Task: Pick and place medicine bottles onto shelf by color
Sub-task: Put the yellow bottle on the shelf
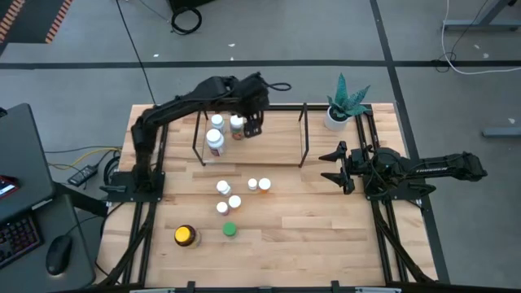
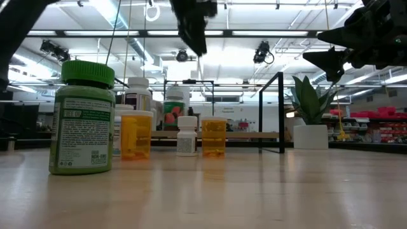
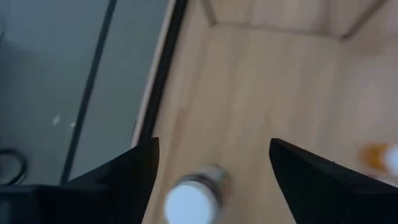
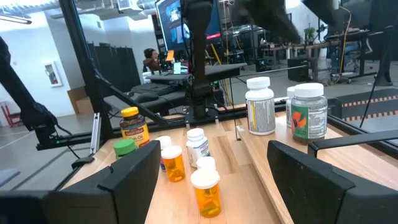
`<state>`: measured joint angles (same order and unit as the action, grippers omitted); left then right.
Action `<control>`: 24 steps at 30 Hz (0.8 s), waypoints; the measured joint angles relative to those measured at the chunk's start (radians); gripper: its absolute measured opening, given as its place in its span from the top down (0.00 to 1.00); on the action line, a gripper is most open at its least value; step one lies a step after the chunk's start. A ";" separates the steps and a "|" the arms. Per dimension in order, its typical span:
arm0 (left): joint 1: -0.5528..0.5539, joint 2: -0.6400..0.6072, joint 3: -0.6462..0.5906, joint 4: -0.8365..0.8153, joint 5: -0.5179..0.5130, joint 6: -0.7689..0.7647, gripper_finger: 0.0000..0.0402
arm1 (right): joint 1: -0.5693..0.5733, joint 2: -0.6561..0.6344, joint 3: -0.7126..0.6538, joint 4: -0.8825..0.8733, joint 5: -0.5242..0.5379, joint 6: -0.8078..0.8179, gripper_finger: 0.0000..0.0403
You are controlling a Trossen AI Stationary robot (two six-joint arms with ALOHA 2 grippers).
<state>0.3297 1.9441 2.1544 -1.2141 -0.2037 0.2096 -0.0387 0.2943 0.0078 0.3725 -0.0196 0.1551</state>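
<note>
Reading labels: you get little; green bottle [image 2: 82, 117] in the low view carries white print, only "NON-GMO" near its foot is partly legible, brand unreadable.
Shelf bottle label: white bottle with green-and-red label [image 4: 308, 111] shows a picture, no readable words.
Amber bottle: yellow-capped amber bottle [image 1: 186, 236] has a dark label band in the right wrist view, text too small.
Left gripper: left gripper [image 1: 253, 127] hangs over the shelf [image 1: 303, 138] near its middle, fingers spread apart, holding nothing; white-capped bottle [image 3: 191, 200] sits below between the finger tips, and you cannot tell whether it is touched.
Right gripper: right gripper [image 1: 334, 167] waits at the table's right side, just right of the shelf, fingers apart, empty.
Shelf contents: three bottles standing at the left end, white bottle with red label [image 1: 215, 141] nearest the front edge.
Table bottles: cluster of five small ones in front of the shelf, including orange pill vial [image 2: 213, 137] and small white bottle [image 2: 186, 135]; green and amber ones stand nearer the table's front edge, well apart from the shelf.
Other: potted plant [image 1: 342, 103] at the back right corner of wood table [image 1: 326, 236].
</note>
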 joint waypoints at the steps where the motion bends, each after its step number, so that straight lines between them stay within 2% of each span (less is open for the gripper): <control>1: -0.013 -0.018 0.000 -0.007 0.017 -0.012 0.24 | 0.000 0.000 0.000 0.000 0.000 0.000 0.25; 8: -0.125 -0.128 0.000 -0.156 0.268 -0.082 0.27 | 0.000 0.000 0.000 0.000 0.000 0.000 0.25; 12: -0.228 -0.159 -0.001 -0.222 0.295 -0.150 0.29 | 0.000 0.000 0.000 0.000 0.000 0.000 0.25; 15: -0.314 -0.159 -0.001 -0.234 0.275 -0.205 0.30 | 0.000 0.000 0.000 0.000 0.000 0.000 0.25; 18: -0.405 -0.159 -0.005 -0.237 0.179 -0.257 0.32 | 0.000 0.000 0.000 0.000 0.000 0.000 0.25; 21: -0.491 -0.161 -0.064 -0.234 0.065 -0.309 0.35 | 0.000 0.000 0.000 0.000 0.000 0.000 0.25; 24: -0.565 -0.169 -0.150 -0.215 0.020 -0.388 0.38 | 0.000 0.000 0.000 0.000 0.000 0.000 0.25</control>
<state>-0.2350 1.7751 2.0048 -1.4295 -0.1839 -0.1781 -0.0387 0.2943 0.0082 0.3729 -0.0196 0.1551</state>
